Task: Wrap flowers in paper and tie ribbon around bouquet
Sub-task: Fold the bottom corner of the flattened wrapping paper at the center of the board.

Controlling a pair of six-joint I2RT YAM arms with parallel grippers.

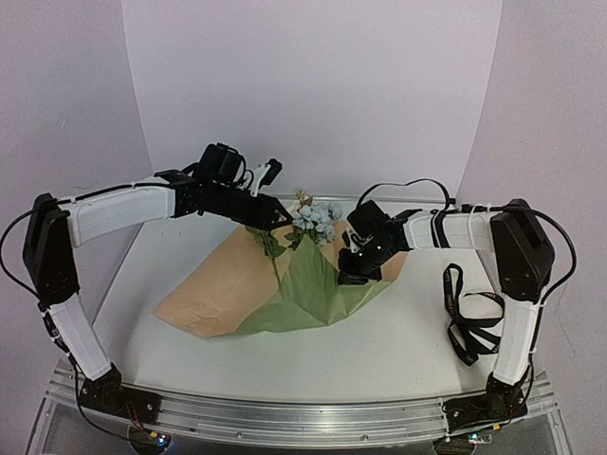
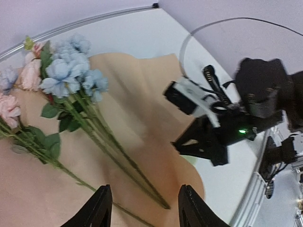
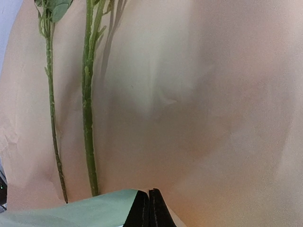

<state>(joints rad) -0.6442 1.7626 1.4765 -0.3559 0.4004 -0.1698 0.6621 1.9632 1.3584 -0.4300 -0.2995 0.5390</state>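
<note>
My right gripper (image 3: 149, 210) is pinching the paper (image 3: 213, 118) edge, jaws fully closed. My left gripper (image 2: 144, 208) is hovering half-open, empty, over the flowers (image 2: 71, 78).

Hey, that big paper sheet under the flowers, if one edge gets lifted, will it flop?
Probably floppy: the paper creases and sags into soft folds where the right gripper pinches its green edge. Likely light, since that small pinch seems to raise it. The flowers lying loose on it may slide.
</note>
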